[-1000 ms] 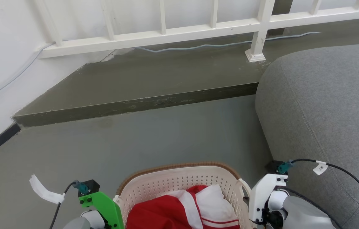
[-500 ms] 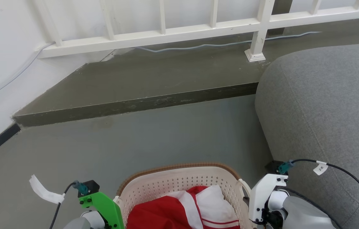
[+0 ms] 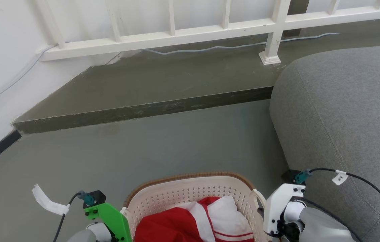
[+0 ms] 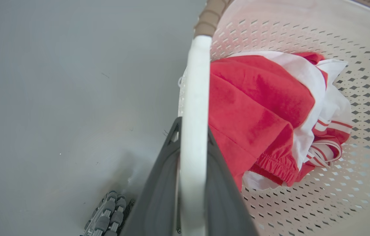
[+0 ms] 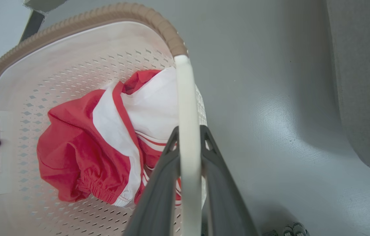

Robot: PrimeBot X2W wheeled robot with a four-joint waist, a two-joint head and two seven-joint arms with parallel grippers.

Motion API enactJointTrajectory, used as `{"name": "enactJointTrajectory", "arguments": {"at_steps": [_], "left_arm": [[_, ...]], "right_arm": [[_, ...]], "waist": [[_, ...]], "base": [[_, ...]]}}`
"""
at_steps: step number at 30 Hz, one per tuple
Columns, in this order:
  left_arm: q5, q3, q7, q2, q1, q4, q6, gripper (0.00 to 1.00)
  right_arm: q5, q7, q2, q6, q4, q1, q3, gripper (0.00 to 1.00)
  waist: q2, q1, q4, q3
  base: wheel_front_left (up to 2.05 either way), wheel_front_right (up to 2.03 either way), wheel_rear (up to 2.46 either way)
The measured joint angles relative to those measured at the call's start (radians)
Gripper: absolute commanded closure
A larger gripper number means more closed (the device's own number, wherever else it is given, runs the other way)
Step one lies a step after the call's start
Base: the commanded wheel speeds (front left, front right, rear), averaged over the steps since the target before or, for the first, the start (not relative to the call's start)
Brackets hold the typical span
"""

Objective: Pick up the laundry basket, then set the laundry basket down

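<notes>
The laundry basket (image 3: 190,193), cream and perforated with a brown woven-look rim, sits at the bottom middle of the head view, red-and-white clothing (image 3: 193,223) bunched inside. My left gripper (image 4: 193,126) is shut on its white left handle (image 4: 195,91), one dark finger on each side. On the opposite side my right gripper (image 5: 189,131) is shut on the right handle (image 5: 185,98) in the same way. In the head view a green left wrist bracket (image 3: 109,218) and a white right wrist bracket (image 3: 279,208) flank the basket. The fingers are hidden there.
A grey sofa (image 3: 344,117) rises close on the right. Ahead lies grey floor (image 3: 159,144), then a low raised step (image 3: 143,111) with a white railing (image 3: 176,33) and a loose cable (image 3: 227,48). A white wall (image 3: 1,50) closes the left.
The basket and both wrist brackets sit a few pixels lower in the head view. Both grips are unchanged.
</notes>
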Motion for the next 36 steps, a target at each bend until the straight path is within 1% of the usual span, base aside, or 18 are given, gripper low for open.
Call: {"name": "enactJointTrajectory", "arguments": {"at_steps": [9,11,17,19,22,27,33,36], "left_arm": [[-0.009,0.000,-0.001,0.000,0.000,-0.002,0.009,1.00],[-0.009,0.002,-0.010,0.000,0.000,-0.006,0.010,1.00],[-0.009,0.001,-0.037,0.000,-0.007,-0.026,0.013,1.00],[-0.009,0.000,-0.050,0.000,-0.016,-0.033,0.021,1.00],[-0.007,-0.003,-0.075,0.001,-0.045,-0.041,0.025,1.00],[0.002,-0.006,-0.112,0.005,-0.091,-0.063,0.034,1.00],[0.007,-0.007,-0.151,0.019,-0.132,-0.076,0.035,1.00],[0.014,-0.007,-0.171,0.021,-0.157,-0.085,0.035,1.00]], "right_arm": [[0.002,-0.002,0.000,-0.002,-0.004,-0.001,0.002,1.00],[0.003,-0.017,0.000,-0.003,-0.010,-0.002,0.002,1.00],[0.003,-0.054,0.000,-0.020,-0.018,-0.019,0.003,1.00],[0.002,-0.066,0.000,-0.021,-0.022,-0.030,0.004,1.00],[-0.002,-0.088,-0.001,-0.038,-0.030,-0.055,0.009,1.00],[-0.005,-0.117,-0.005,-0.051,-0.043,-0.104,0.012,1.00],[-0.012,-0.140,-0.005,-0.056,-0.059,-0.151,0.016,1.00],[-0.015,-0.158,-0.005,-0.064,-0.064,-0.182,0.016,1.00]], "waist": [[0.0000,0.0000,-0.002,0.012],[0.0000,0.0000,-0.003,0.020],[0.0000,0.0000,-0.006,0.053],[0.0000,0.0000,-0.006,0.068],[0.0000,0.0000,-0.006,0.097],[0.0000,0.0000,-0.005,0.152],[0.0000,0.0000,-0.004,0.225],[0.0000,0.0000,-0.004,0.262]], "base": [[0.00,0.00,0.00],[0.00,0.00,0.00],[0.00,0.00,0.00],[0.00,0.00,0.00],[0.00,0.00,0.00],[0.00,0.00,0.00],[0.00,0.00,0.00],[0.00,0.00,0.00]]}}
